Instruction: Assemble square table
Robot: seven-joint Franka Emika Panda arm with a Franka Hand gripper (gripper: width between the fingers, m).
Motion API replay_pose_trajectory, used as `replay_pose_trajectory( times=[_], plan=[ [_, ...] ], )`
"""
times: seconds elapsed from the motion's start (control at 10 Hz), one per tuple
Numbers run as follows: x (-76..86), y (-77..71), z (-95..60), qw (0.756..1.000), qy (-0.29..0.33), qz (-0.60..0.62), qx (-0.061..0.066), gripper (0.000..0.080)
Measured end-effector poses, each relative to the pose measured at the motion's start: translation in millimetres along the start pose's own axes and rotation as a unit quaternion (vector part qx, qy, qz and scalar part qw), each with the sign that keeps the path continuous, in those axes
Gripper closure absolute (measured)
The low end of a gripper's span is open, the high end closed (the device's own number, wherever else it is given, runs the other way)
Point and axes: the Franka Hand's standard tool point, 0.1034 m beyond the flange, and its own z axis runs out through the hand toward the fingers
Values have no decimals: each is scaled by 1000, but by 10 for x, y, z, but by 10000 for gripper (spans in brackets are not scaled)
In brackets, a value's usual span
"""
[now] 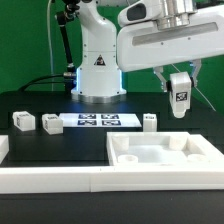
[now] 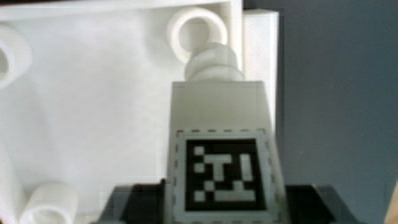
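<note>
In the exterior view my gripper (image 1: 180, 96) hangs in the air at the right, shut on a white table leg (image 1: 181, 90) whose black-and-white tag faces the camera. Below it lies the large white square tabletop (image 1: 165, 156), with raised corner sockets. In the wrist view the held leg (image 2: 221, 120) points away from the gripper (image 2: 222, 208), its screw tip close to a corner socket (image 2: 187, 30) of the tabletop (image 2: 98, 110). Three more leg blocks (image 1: 22, 121) (image 1: 50, 123) (image 1: 148, 122) lie on the black table.
The marker board (image 1: 97, 121) lies flat between the loose legs, in front of the robot base (image 1: 97, 75). A long low white barrier rail (image 1: 50, 181) runs along the front edge, across the exterior view in front of the tabletop.
</note>
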Motion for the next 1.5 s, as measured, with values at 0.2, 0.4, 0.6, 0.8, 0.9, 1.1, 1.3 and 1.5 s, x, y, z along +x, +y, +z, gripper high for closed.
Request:
replay_pose_trajectory(
  times=[0.2,0.4,0.6,0.8,0.9,1.1,1.3,1.5],
  plan=[
    [116,29,11,998,60,-7,-2,509],
    [146,28,13,998,64,-7,-2,509],
    [134,31,30,998,63,-7,-2,509],
    [160,72,128,997,66,-44,-6,509],
    [237,107,185,996,68,-64,-7,509],
    [338,118,164,995,74,-69,-8,509],
    [326,140,186,994,83,-72,-10,509],
    [413,211,226,984,152,-87,-24,509]
  ],
)
